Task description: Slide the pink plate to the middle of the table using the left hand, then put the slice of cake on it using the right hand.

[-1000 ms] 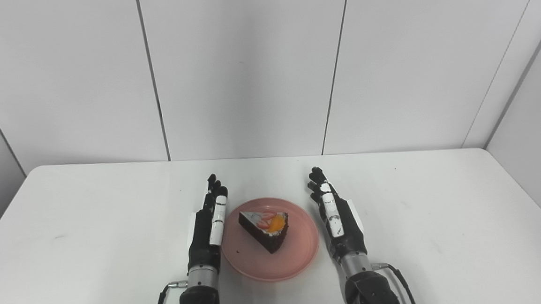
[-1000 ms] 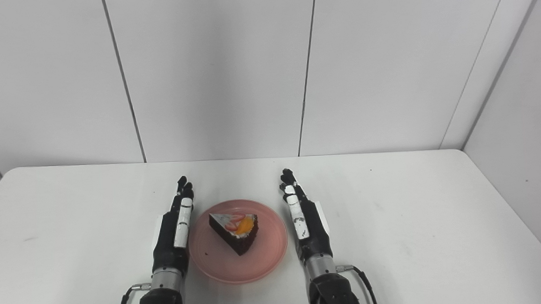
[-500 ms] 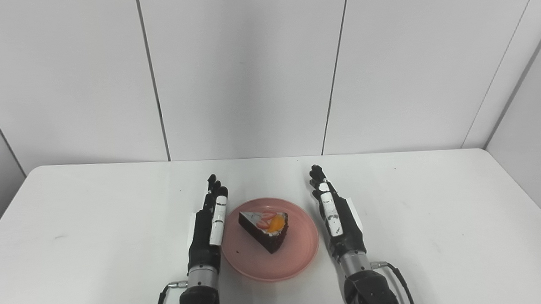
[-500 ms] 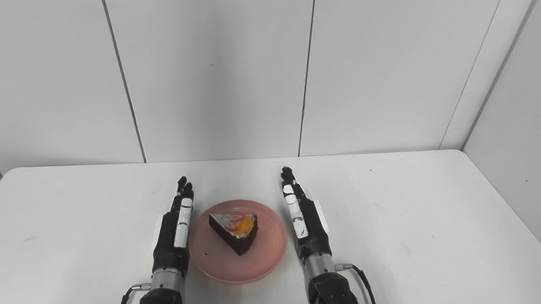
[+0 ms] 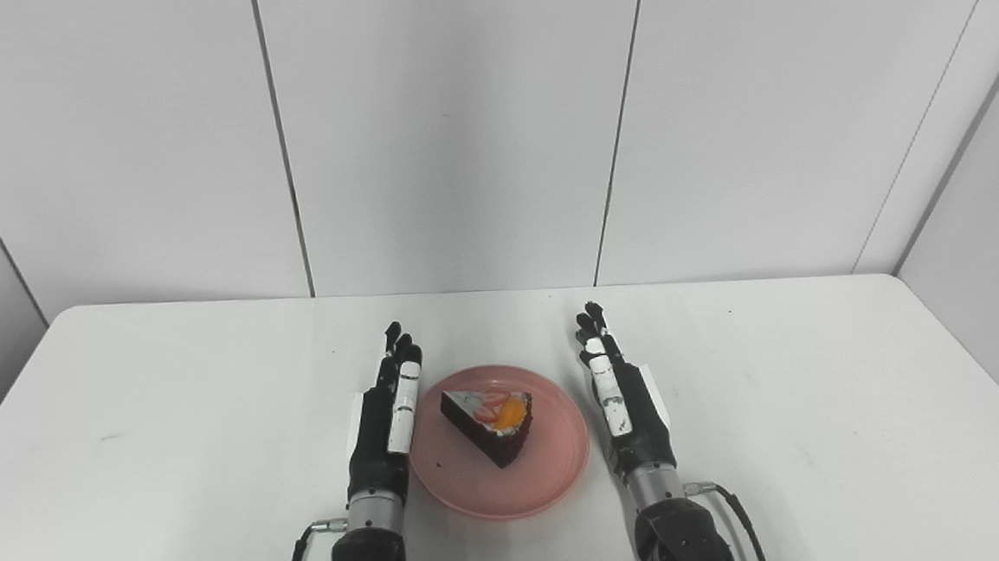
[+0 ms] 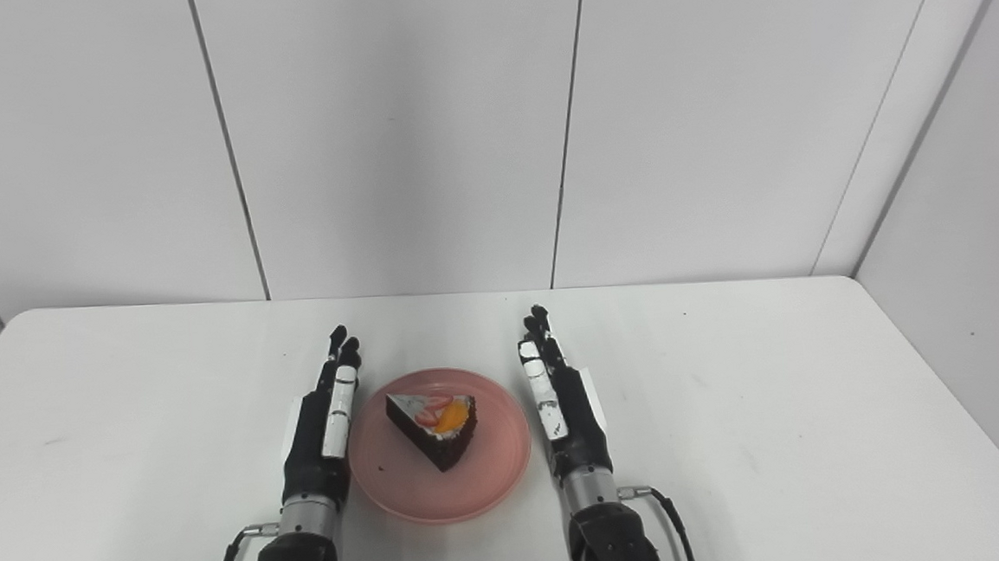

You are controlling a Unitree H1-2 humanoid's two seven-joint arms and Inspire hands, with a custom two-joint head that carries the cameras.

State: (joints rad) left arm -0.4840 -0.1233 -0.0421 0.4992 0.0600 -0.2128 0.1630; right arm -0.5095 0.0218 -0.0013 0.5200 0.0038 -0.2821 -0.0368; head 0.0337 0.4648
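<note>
The pink plate [image 5: 546, 473] lies near the table's middle. A dark chocolate cake slice [image 5: 488, 422] with white icing and orange and red fruit on top sits on it. My left hand [image 5: 386, 416] rests edge-up just left of the plate's rim, fingers straight and pointing away, holding nothing. On the other side my right hand [image 5: 621, 394] stands the same way just right of the rim, open and empty, a small gap from the plate.
The white table [image 5: 818, 382] ends at grey panelled walls behind and on both sides. Thin cables [image 5: 730, 499] run from both wrists near the bottom edge. A faint smudge [image 5: 110, 437] marks the left side.
My right hand's fingers have straightened and reach slightly farther from me. The left hand, plate and cake have not moved.
</note>
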